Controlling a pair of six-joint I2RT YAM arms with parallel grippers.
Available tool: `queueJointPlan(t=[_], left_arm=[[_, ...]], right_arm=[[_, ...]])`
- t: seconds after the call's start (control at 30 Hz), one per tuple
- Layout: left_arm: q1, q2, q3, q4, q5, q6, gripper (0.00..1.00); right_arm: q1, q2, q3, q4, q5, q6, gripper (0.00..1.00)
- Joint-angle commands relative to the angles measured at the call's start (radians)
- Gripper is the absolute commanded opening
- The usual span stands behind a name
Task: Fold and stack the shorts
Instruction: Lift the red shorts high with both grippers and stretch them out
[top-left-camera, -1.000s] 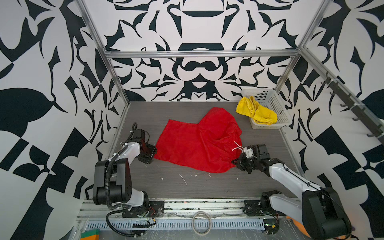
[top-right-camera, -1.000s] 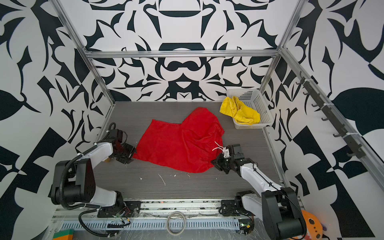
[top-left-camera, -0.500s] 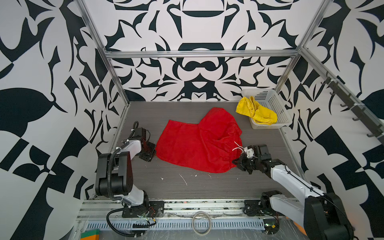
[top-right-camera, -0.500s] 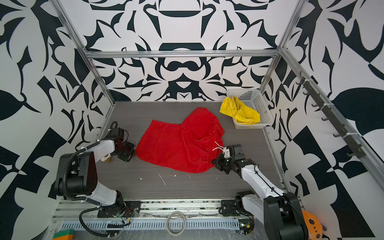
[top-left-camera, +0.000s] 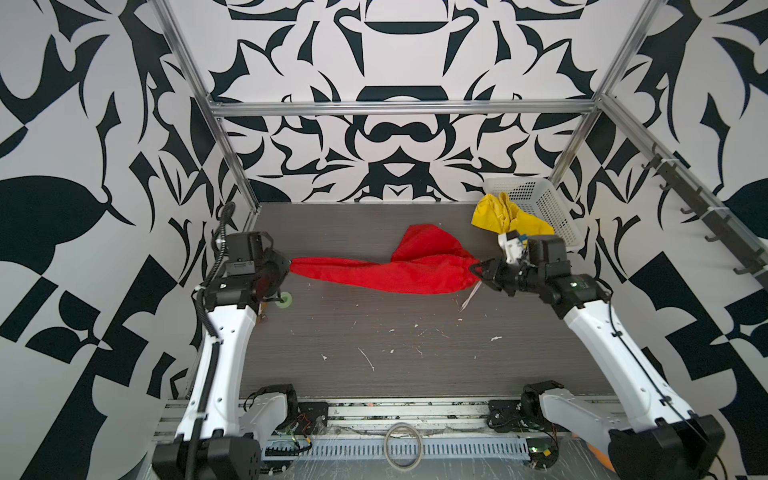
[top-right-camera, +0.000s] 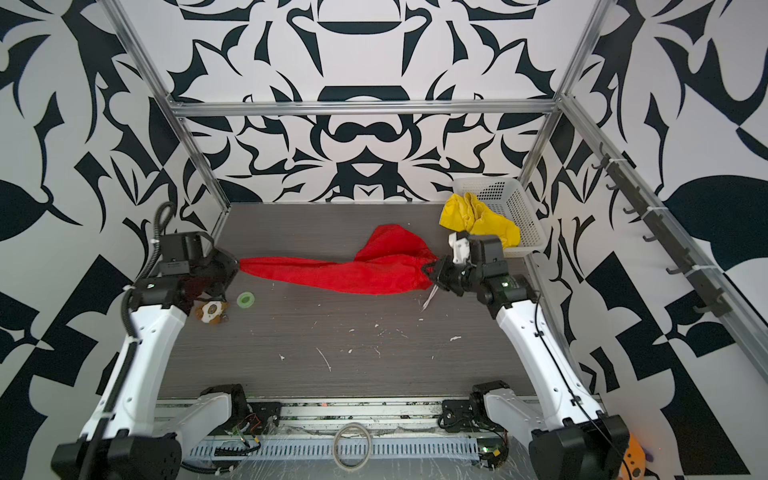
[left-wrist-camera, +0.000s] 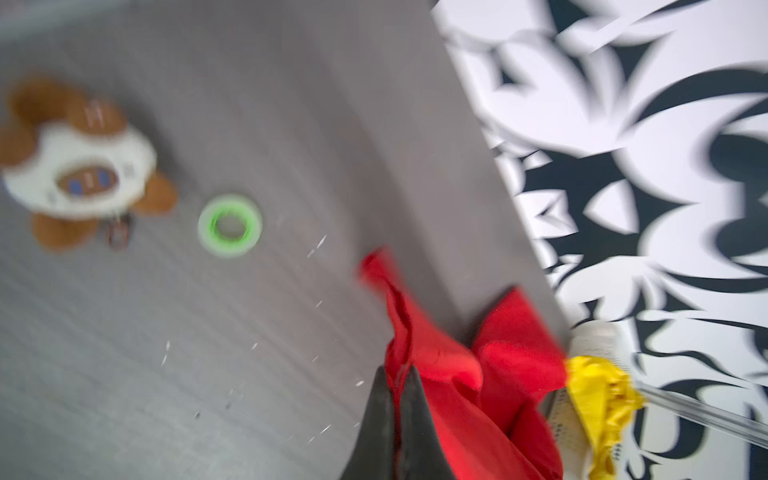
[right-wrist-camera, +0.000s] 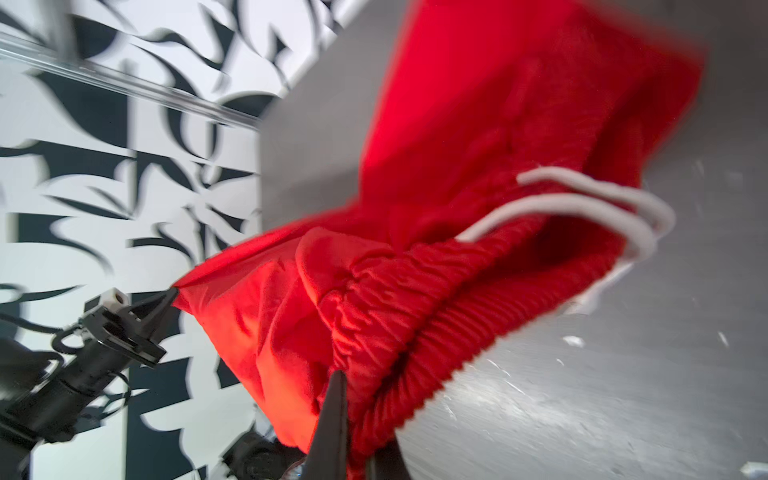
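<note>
At the far left the left hand (top-left-camera: 288, 266) is closed on one tip of the red shorts (top-left-camera: 386, 272); in the left wrist view its two dark fingers (left-wrist-camera: 376, 415) pinch a fold of red cloth, though that view is blurred and the fingers are cut off at the frame edge. Just below that arm on the counter (top-left-camera: 374, 365) lies a small brown-and-white plush toy (top-right-camera: 211, 311), clear in a top view but almost wholly hidden behind the arm in its twin. A green tape ring (top-left-camera: 286, 298) sits beside it.

The red shorts hang in a taut, bunched band between the two arms, above the counter's middle, with one loose flap rising toward the back. Their layout is hard to read in the bunching.

The right hand (top-left-camera: 476, 270) is clamped on the ribbed waistband end; cloth covers one of its fingers in the right wrist view. The white drawstring (right-wrist-camera: 582, 203) loops out and dangles.

Behind it the yellow shorts (top-left-camera: 505, 216) spill crumpled over the rim of the white basket (top-left-camera: 544, 199) at the back right corner, partly hidden by the right arm's wrist camera.
</note>
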Motion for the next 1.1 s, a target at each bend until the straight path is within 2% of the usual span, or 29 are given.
queueJointPlan(t=[0.0,0.17,0.37,0.57,0.73,0.83,0.93,1.03,1.07], left_arm=[[0.003,-0.030,0.164,-0.164,-0.120,0.135,0.00],[0.003,-0.046,0.402,-0.214,-0.177,0.255,0.00],[0.002,0.018,0.668,-0.312,-0.211,0.366,0.00],[0.003,0.120,0.829,-0.341,-0.237,0.444,0.00],[0.003,0.228,0.878,-0.306,-0.192,0.469,0.00],[0.003,0.316,0.891,-0.232,-0.188,0.496,0.00],[0.004,0.445,0.990,-0.200,-0.189,0.536,0.00],[0.005,0.610,1.187,-0.205,-0.181,0.565,0.00],[0.010,0.668,1.290,-0.218,-0.174,0.573,0.00]], right_arm=[[0.001,0.038,0.257,-0.146,-0.016,-0.135,0.00],[0.001,0.109,0.592,-0.247,-0.073,-0.179,0.00],[0.001,0.186,0.898,-0.319,-0.163,-0.153,0.00],[0.006,0.255,1.055,-0.326,-0.222,-0.135,0.00],[0.005,0.341,1.074,-0.278,-0.202,-0.140,0.00],[0.004,0.447,1.099,-0.229,-0.179,-0.139,0.00],[0.004,0.598,1.196,-0.181,-0.168,-0.134,0.00],[0.005,0.820,1.445,-0.198,-0.193,-0.122,0.00],[0.002,0.912,1.592,-0.217,-0.202,-0.114,0.00]])
